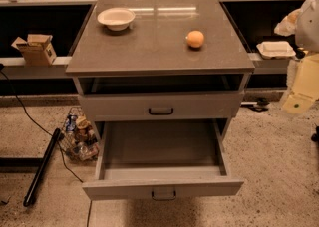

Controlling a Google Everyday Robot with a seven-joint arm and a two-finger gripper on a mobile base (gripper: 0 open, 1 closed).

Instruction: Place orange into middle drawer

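Observation:
The orange (195, 39) sits on the grey cabinet top (159, 47), right of centre. The middle drawer (162, 187), with a small loop handle on its front, is pulled out and shows nothing inside. The similar drawer above it (160, 105) is closed. My arm hangs at the right edge of the camera view, and its pale gripper (297, 99) is beside the cabinet. It is right of and below the orange, well apart from it, and holds nothing that I can see.
A white bowl (116, 18) stands on the cabinet top at the back left. A wire basket of small items (79, 139) and a black pole (42, 166) lie on the floor at the left. A cardboard box (36, 48) and a white container (275, 48) sit on side ledges.

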